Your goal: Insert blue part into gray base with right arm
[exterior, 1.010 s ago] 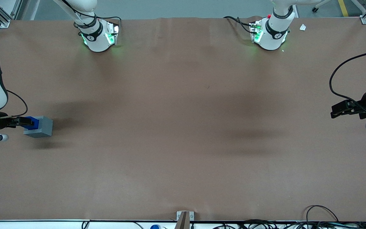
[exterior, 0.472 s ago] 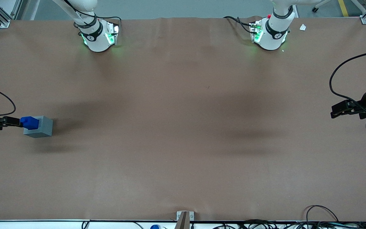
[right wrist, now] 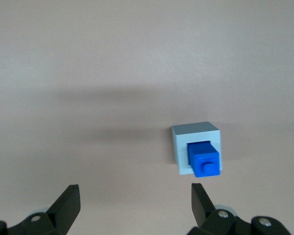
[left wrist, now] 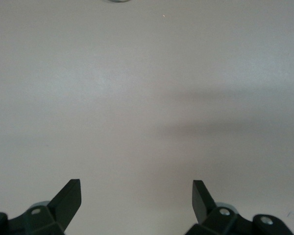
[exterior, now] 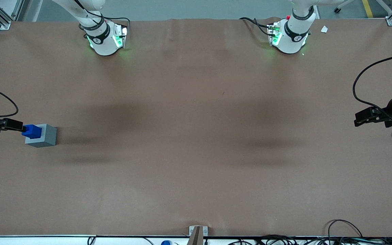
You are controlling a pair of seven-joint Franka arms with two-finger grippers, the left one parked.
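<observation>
front view overhead; wrist views face tabletop.

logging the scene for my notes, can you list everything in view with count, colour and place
blue part: one, bright blue, standing in the socket of the gray base, knob end up
gray base: one, light gray, on the table toward the working arm's end
table: one, brown covering, under everything
paper scrap: one, white, by the parked arm's mount
cables: several, black, along the table edge nearest the front camera
right arm's gripper: one, black, above the base, jaws open, holding nothing
</observation>
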